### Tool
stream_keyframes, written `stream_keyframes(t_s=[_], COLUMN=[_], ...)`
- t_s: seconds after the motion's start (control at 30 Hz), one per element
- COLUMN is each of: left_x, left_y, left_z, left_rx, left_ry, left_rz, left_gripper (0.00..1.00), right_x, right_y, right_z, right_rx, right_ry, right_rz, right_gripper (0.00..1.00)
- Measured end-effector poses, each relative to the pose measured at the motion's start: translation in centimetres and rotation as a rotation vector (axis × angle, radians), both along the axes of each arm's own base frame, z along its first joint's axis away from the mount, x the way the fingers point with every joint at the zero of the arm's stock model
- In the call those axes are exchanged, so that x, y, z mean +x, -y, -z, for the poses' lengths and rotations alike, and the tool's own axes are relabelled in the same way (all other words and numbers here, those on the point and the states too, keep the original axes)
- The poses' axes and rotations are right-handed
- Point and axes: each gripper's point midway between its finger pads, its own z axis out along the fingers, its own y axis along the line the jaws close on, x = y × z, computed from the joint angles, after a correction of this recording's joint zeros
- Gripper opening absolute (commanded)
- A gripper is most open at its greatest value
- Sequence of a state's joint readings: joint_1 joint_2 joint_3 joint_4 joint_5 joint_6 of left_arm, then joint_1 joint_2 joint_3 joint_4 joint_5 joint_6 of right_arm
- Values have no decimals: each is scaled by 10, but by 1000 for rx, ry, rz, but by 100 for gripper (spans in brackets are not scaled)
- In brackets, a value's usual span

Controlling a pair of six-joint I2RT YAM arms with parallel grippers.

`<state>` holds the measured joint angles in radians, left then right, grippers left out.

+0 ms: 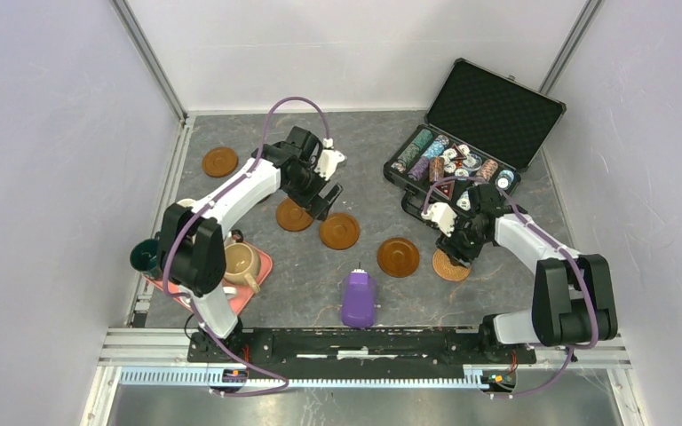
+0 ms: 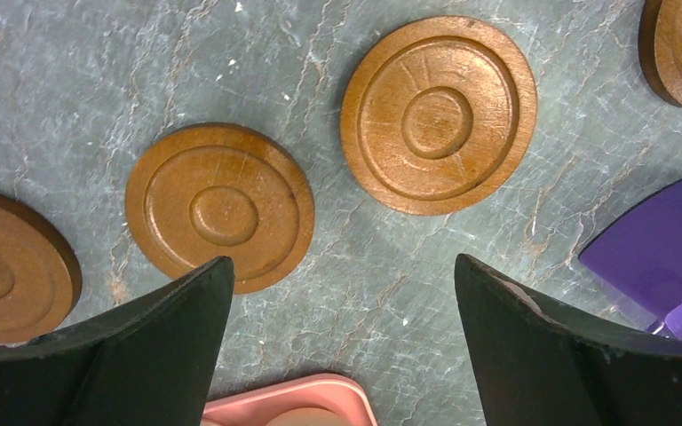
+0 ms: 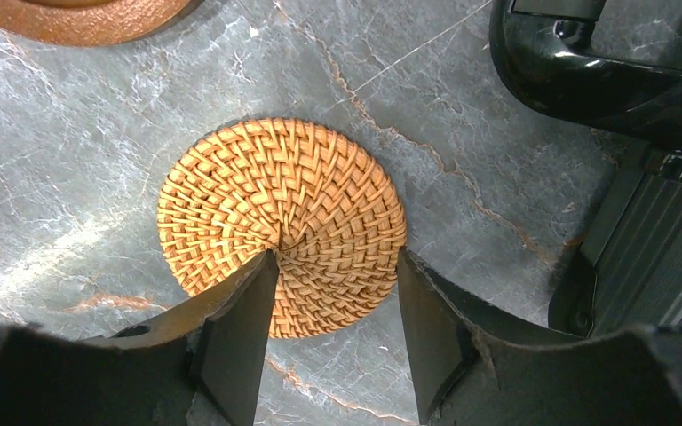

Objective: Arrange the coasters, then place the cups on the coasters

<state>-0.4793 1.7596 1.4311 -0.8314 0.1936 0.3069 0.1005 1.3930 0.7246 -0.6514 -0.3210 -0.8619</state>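
Ok, quick status. R gripper is down over the woven coaster, ~4 o'clock of table ctr in top view, near the poker-chip case. Jaws stand narrow w/ a gap: one finger lies over the weave at the disc's 7 o'clock, the other at its 4 o'clock rim. Can't tell if it's pinching or just sitting on top. L gripper is spread wide w/ nothing in it, hovering over two wooden coasters around table ctr. A third wooden one sits apart at 10 o'clock and a fourth beside the woven one. Several cups show at 8 o'clock, incl. beige mug on the pink tray, dark green mug just off its far side. None on coasters yet. Purple device at 6 o'clock, leave it. Handling, IMO: the woven disc is light, thin, slightly flexy, w/ a grippy weave, but flat w/ no lip, so take it at the rim edge. Wood discs are stiff and light, but may skate on the smooth top. Mugs are heavier, glazed, chip-prone, so grab the wall at the rim.
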Motion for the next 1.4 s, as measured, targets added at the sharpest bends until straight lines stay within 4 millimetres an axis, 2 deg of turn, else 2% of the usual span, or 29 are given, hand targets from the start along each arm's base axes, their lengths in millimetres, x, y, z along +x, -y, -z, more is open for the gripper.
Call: stream_keyframes(t_s=[0.2, 0.4, 0.57, 0.77, 1.1, 1.27, 1.4], left_x=[0, -3, 0, 2, 0, 2, 2], left_y=[-10, -20, -27, -31, -34, -36, -39], left_z=[-4, 0, -3, -12, -11, -11, -13], left_rx=[-5, 2, -5, -29, -31, -32, -39], left_ry=[8, -8, 0, 15, 9, 7, 8], left_rz=[-25, -45, -65, -78, -84, -93, -100], left_gripper=[100, 100, 100, 100, 100, 100, 100], right_x=[-6, -13, -25, -35, -45, -53, -58], right_y=[-2, -3, -2, 0, -2, -4, -7], right_z=[0, 0, 0, 0, 0, -1, -2], right_rx=[17, 24, 20, 11, 19, 30, 34], right_ry=[15, 26, 3, -23, -52, -78, -97], right_rz=[-20, -44, -72, -113, -175, -199, -218], right_gripper=[57, 55, 53, 52, 51, 52, 61])
